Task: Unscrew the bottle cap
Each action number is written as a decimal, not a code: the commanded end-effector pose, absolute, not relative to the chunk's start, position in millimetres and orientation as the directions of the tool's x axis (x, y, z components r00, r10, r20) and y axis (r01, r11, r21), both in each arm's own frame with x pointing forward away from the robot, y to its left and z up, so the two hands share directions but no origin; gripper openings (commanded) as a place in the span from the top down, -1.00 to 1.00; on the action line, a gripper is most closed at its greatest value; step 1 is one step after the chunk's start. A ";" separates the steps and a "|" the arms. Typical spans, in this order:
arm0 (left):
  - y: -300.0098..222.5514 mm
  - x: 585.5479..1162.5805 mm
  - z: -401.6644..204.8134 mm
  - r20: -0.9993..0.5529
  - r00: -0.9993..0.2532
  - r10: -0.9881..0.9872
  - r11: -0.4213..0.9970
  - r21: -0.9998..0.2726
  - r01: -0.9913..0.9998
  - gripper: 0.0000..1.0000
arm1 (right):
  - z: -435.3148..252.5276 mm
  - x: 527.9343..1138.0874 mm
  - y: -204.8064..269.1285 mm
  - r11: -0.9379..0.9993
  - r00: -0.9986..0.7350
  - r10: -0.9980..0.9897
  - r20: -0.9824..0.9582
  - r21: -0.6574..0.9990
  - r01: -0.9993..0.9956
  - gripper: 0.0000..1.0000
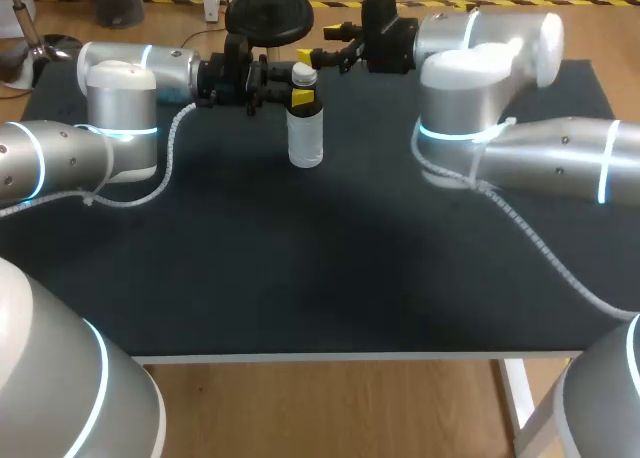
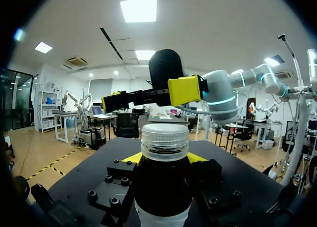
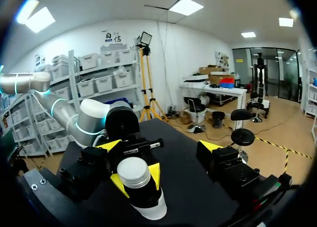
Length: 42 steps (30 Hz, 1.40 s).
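Bottle (image 1: pixel 305 138): stands upright near the far edge of the black surface (image 1: pixel 330 268), with white cap (image 1: pixel 303 75) on top. Left tool (image 1: pixel 300 98): pinches the bottle at the neck, just under the cap. Right tool (image 1: pixel 323 41): hovers spread wide just beside the cap, apart from it.

White cap (image 1: pixel 304 75), black-and-white bottle (image 1: pixel 305 140), black table (image 1: pixel 320 278).
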<state>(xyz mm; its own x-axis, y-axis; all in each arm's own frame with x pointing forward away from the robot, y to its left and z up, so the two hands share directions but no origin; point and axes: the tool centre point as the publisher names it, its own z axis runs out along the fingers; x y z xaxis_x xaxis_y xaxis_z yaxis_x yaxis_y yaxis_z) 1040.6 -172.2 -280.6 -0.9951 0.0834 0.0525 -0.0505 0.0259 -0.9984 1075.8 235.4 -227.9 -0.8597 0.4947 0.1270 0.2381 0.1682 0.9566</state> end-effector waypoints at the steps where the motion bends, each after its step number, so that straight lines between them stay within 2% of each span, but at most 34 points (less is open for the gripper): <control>1: -172.5 1040.5 -281.1 0.050 -0.995 0.083 0.024 -0.999 -0.049 1.00 | -236.3 1075.1 242.6 0.141 -0.594 0.805 0.015 0.966 0.215 -1.00; 42: -172.5 1040.5 -281.1 0.050 -0.995 0.083 0.024 -0.999 -0.049 1.00 | -246.1 1065.9 257.0 0.079 -0.684 0.728 0.035 0.988 0.135 -1.00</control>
